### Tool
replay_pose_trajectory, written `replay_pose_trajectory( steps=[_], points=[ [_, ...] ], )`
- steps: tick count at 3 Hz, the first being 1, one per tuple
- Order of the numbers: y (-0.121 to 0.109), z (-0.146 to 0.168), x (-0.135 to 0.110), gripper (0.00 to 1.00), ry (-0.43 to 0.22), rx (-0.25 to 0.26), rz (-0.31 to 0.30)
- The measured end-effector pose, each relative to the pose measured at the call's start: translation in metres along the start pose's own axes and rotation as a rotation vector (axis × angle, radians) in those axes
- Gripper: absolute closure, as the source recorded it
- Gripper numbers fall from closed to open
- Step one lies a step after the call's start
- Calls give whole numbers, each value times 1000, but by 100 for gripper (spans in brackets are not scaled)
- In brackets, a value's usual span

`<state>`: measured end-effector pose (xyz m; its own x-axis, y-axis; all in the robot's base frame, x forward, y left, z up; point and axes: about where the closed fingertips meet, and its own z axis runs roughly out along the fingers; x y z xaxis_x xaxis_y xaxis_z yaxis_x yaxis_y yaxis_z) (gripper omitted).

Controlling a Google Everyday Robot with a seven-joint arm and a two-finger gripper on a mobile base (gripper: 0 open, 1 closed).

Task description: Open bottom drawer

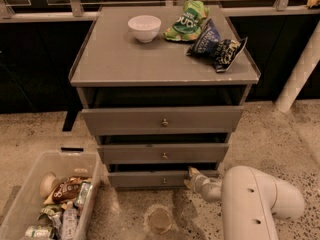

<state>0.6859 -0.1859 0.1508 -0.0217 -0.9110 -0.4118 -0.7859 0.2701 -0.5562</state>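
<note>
The bottom drawer (145,178) is the lowest, slimmest grey front of three, with a small round knob (164,181) at its centre. It stands out only slightly from the cabinet. My gripper (192,178) is low at the drawer's right end, well to the right of the knob and up against the front panel. My white arm (255,204) reaches in from the lower right. The middle drawer (162,154) and top drawer (162,120) sit above it, each with a knob.
On the cabinet top (125,59) are a white bowl (144,27), a green chip bag (186,21) and dark chip bags (217,45). A clear bin (45,199) of snacks stands on the floor at the lower left. A white post (299,74) stands at the right.
</note>
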Motion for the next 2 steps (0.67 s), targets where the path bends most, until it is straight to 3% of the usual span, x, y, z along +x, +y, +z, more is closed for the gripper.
replay_pose_trajectory(
  steps=[1,2],
  points=[
    [15,-3,0,100,-13,-7,-4],
    [13,-6,-2,100,-14,-7,-4]
  ],
)
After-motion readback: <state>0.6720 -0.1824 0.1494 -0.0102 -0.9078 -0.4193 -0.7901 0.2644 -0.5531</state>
